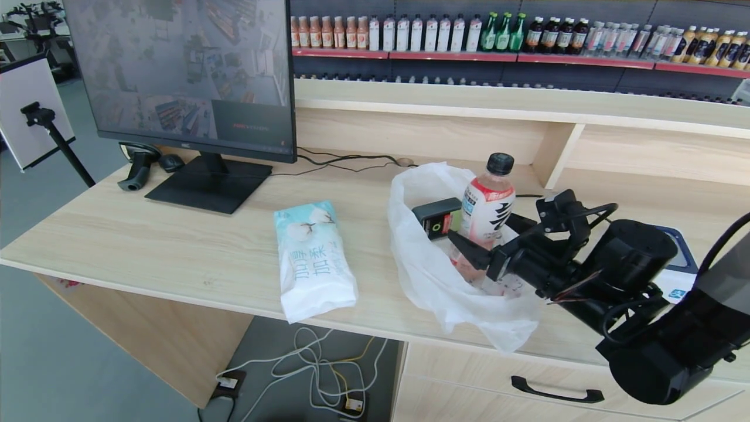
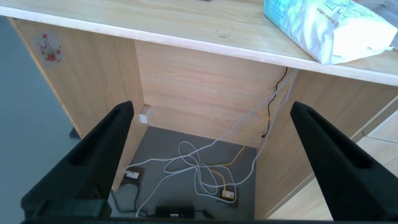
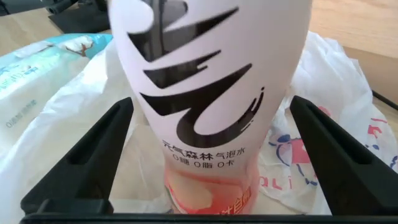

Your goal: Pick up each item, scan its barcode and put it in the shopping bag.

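While the bottle (image 1: pixel 489 202) stands upright inside the open mouth of the white shopping bag (image 1: pixel 433 275), right of centre in the head view, the right gripper (image 3: pixel 211 109) sits low around it with its claw spread wide. In the right wrist view one black finger (image 3: pixel 93 155) stands on either side of the bottle's white and pink label, and a gap shows between each finger and the bottle. The bottle has a black cap, and its base sits on the crumpled plastic of the bag. A small black box (image 1: pixel 438 217) lies in the bag just beside the bottle, on its left in the frame. The bag rests near the front edge of the pale wooden counter (image 1: pixel 176 246). A soft pack of tissues (image 1: pixel 313 258) lies flat at centre frame, apart from the bag, with one end overhanging the counter's front edge. The left gripper (image 2: pixel 211 106) hangs below the level of the counter top, its claw also wide and holding nothing, with loose cables (image 2: pixel 199 168) on the floor beneath it. In the upper left of the head view stands a monitor (image 1: pixel 181 70), with a handheld barcode scanner (image 1: pixel 137 167) near its base. Rows of drinks fill a shelf (image 1: pixel 498 32) along the top right.
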You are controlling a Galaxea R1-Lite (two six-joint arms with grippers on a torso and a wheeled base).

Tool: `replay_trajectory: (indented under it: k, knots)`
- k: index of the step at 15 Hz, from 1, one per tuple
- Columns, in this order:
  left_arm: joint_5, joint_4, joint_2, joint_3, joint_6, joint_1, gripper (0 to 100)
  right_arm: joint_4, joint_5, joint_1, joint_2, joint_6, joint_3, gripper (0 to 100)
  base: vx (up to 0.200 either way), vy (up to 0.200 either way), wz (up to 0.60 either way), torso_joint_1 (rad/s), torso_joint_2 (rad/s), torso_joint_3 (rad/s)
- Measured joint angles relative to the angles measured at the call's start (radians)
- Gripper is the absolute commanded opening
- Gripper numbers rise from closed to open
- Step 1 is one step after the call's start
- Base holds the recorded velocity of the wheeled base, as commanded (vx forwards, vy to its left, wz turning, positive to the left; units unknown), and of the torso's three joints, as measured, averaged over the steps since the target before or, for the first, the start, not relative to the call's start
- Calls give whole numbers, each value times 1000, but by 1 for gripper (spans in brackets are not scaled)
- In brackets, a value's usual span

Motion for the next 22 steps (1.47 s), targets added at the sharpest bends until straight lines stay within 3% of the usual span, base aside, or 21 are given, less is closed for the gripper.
replay_trajectory:
  k: [6, 11, 15, 18, 22]
  knots:
    - [1, -1, 0, 0, -3, 0, 100, -1, 0, 3, -232, -3, 206, 100, 0, 0, 0, 0, 0, 0]
    - [1, 0, 0, 0, -3, 0, 100, 0, 1, 2, -488, 1, 517, 100, 0, 0, 0, 0, 0, 0]
    - [1, -1, 0, 0, -3, 0, 100, 27, 2, 4, -622, 4, 591, 100, 0, 0, 0, 0, 0, 0]
    - [1, -1, 0, 0, -3, 0, 100, 220, 2, 1, -696, 43, 596, 100, 0, 0, 0, 0, 0, 0]
    - [1, -1, 0, 0, -5, 1, 100, 662, 5, 3, -953, 40, 597, 100, 0, 0, 0, 0, 0, 0]
